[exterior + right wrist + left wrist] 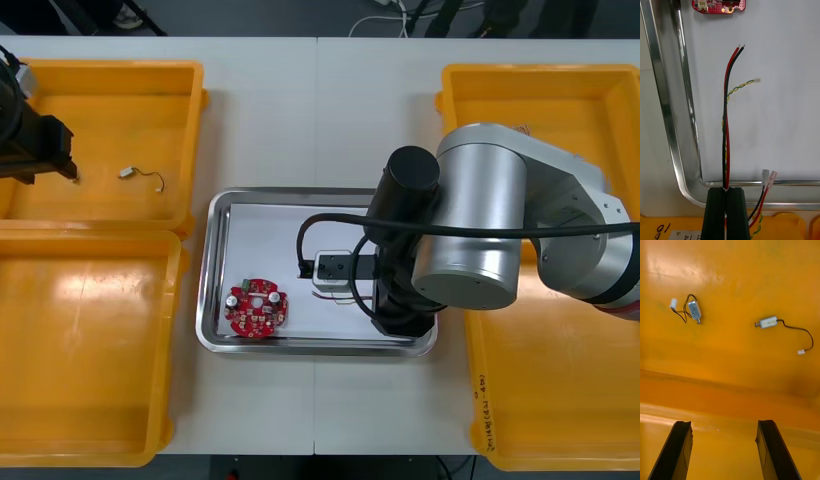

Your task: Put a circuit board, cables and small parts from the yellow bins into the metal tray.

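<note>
My right gripper (727, 190) is shut on a bundle of cables at the metal tray's (670, 112) near right corner. A red and black cable (727, 112) and a thinner yellow and green twisted one (741, 87) run from the fingers out over the tray's white floor. A round red circuit board (257, 310) lies in the tray's front left part. My left gripper (724, 427) is open above the far left yellow bin (100, 75). Two small metal parts (694, 310) (768, 322) with thin wires lie on the bin floor ahead of it.
The right arm (480, 230) covers the tray's right side and part of the right bins (540, 80). The near left bin (90, 440) has a bare floor. The cables' clear-sleeved ends (769, 176) hang beside the fingers above the tray rim.
</note>
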Robot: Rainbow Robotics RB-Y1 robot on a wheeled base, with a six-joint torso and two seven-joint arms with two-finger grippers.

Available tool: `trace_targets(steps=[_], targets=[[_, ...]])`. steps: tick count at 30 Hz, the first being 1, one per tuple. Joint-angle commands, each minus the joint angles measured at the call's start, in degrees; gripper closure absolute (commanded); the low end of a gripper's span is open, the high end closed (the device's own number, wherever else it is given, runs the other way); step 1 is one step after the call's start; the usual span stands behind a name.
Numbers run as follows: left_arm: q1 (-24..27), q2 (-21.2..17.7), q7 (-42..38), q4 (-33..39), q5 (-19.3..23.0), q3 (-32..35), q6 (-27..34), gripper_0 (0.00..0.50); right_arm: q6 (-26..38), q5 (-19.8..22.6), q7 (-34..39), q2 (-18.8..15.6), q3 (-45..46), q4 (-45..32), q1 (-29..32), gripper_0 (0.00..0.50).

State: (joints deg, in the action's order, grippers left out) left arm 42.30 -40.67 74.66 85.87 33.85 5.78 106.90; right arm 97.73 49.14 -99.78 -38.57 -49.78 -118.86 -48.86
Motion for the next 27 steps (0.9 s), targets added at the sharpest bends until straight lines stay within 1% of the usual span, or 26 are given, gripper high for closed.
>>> trace_targets(steps=[1,2,6,8,17,27], targets=[[3.0,-2.6,4.4,-1.0,-1.9,1.4,-3.6,0.000,-3.0,0.1,-1.6,1.0,-1.6,1.4,-0.5,0.500],[2.9,-2.6,4.4,-1.4,-1.9,1.5,-4.4,0.000,-3.7,-0.2,-1.6,1.0,-2.2,1.7,-0.5,0.500],[3.0,-2.6,4.8,-3.1,-1.9,1.5,-7.8,0.000,-6.8,-4.2,-1.3,1.0,-5.8,2.0,-0.2,0.500],[3.0,-2.6,5.0,-4.0,-1.8,1.9,-9.0,0.000,-7.6,-5.3,-0.9,1.0,-7.0,2.4,0.0,0.500],[3.0,-2.6,6.4,-9.0,-1.3,2.5,-15.8,0.000,-11.1,-4.3,-0.5,1.2,-10.2,6.5,0.8,0.500],[3.0,-2.6,7.6,-12.1,-1.2,2.5,-19.9,0.000,-15.0,-4.8,0.5,1.7,-12.6,8.8,1.4,0.500]])
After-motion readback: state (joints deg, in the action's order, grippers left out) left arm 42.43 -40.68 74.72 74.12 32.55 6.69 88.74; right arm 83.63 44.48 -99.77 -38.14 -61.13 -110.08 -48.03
